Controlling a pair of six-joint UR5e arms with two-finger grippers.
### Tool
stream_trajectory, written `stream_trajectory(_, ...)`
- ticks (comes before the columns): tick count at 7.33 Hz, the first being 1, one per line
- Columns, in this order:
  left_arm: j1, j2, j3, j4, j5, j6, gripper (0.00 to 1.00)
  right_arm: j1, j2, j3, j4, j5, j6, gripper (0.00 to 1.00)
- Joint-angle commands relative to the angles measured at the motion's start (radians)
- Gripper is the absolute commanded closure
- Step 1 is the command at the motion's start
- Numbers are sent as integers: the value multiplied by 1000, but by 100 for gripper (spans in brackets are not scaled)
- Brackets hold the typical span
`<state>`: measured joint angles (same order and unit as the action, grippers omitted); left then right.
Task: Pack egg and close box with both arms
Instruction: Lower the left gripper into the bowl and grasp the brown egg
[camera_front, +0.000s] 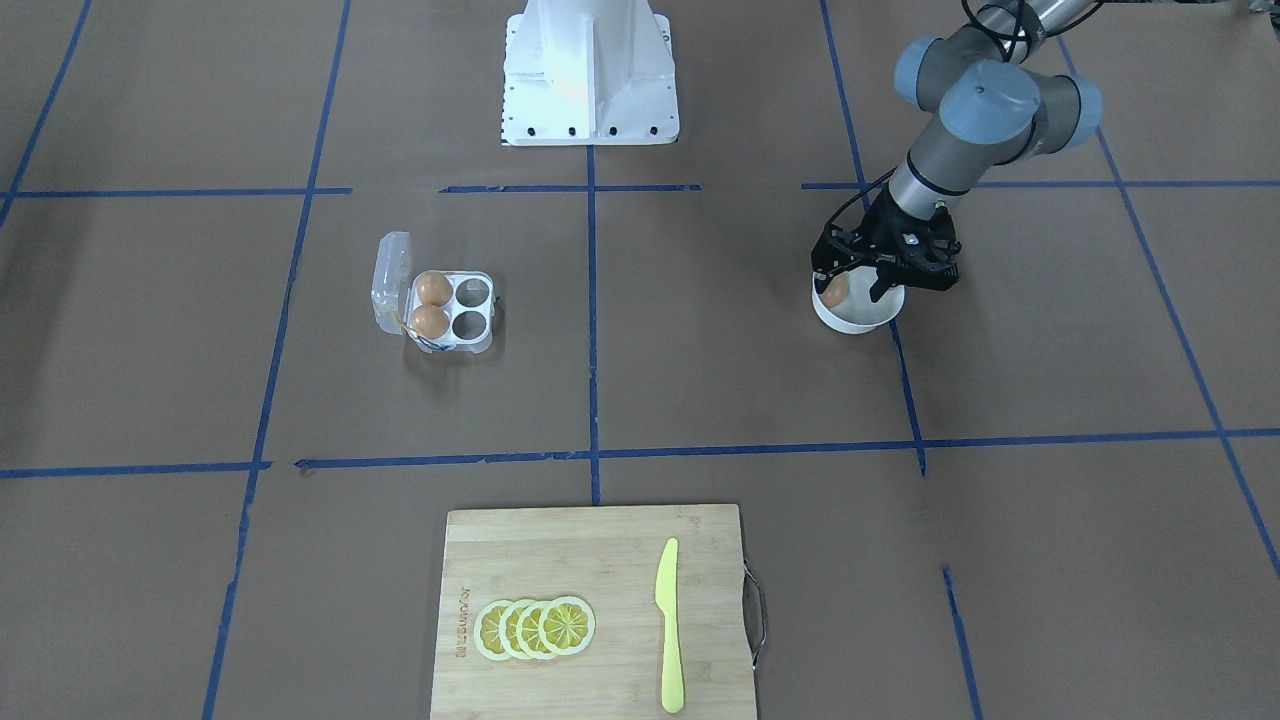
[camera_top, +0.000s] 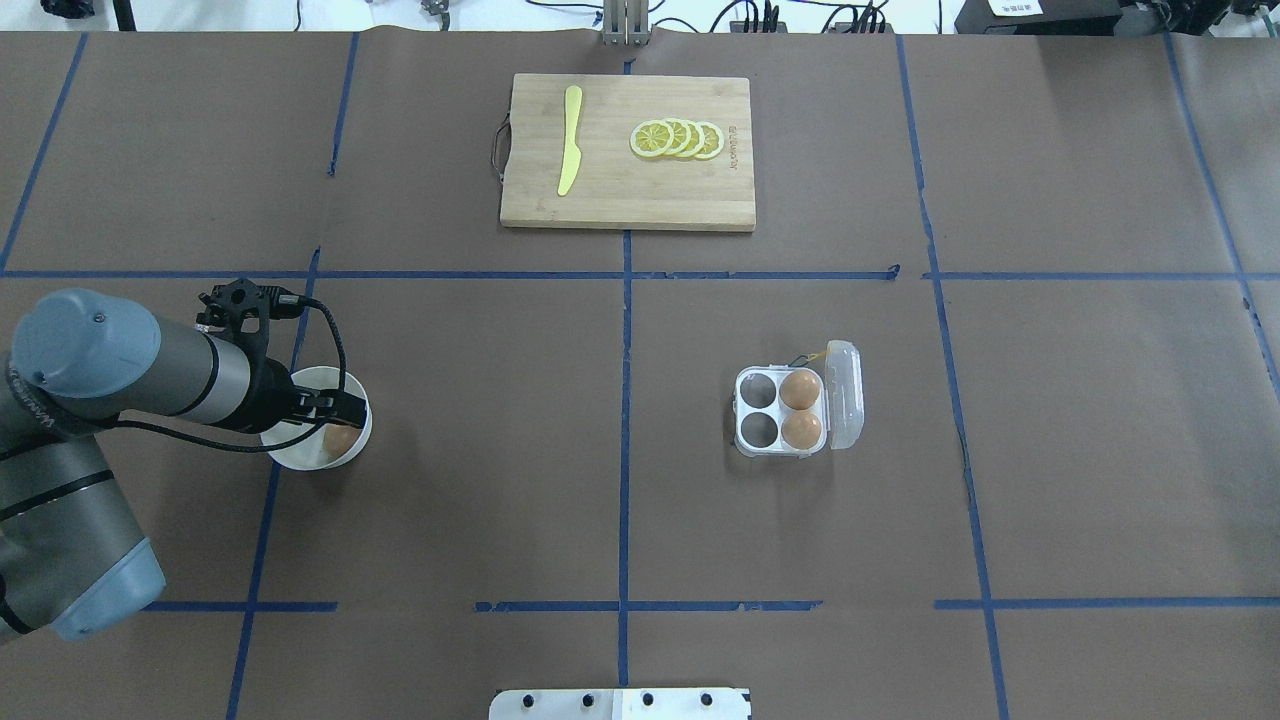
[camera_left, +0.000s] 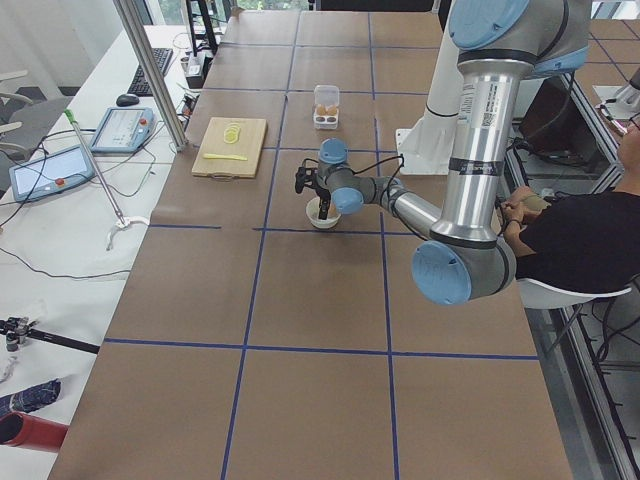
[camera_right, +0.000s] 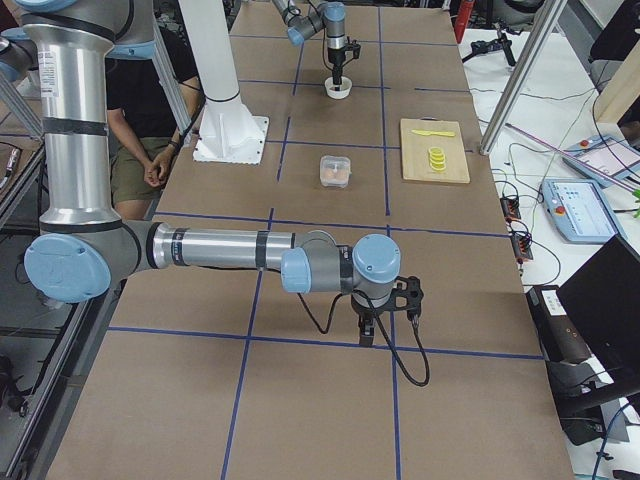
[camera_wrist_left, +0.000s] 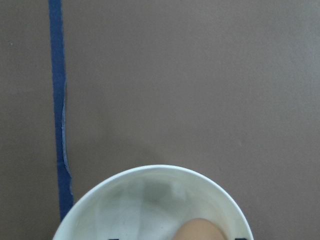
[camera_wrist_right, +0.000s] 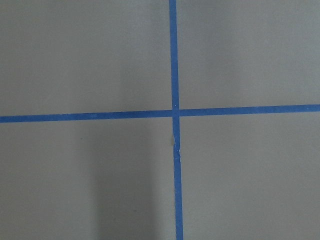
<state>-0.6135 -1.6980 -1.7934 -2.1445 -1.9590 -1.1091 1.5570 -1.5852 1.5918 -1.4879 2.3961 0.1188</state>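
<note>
Egg (camera_front: 835, 291) is sitting inside the white bowl (camera_front: 862, 320). The left gripper (camera_front: 852, 288) is dipped into that same bowl, jaws apart, one on each side of the egg. The right gripper (camera_right: 368, 330) is well away from the bowl, and I can't tell how its jaws stand.
</note>
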Motion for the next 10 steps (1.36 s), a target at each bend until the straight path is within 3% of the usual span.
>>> stream_trajectory(1,9,1,3,0,0,0,18,0,1,-1,2,0,-1,0)
stream_trajectory(4,24,3,8,0,0,-8,18,0,1,-1,0,0,-1,0)
stream_trajectory(6,24,1,8,2,0,-9,23,0,2,0,0,0,1,0)
stream_trajectory(10,24,0,6,2,0,-9,55,0,1,-3,0,0,1,0)
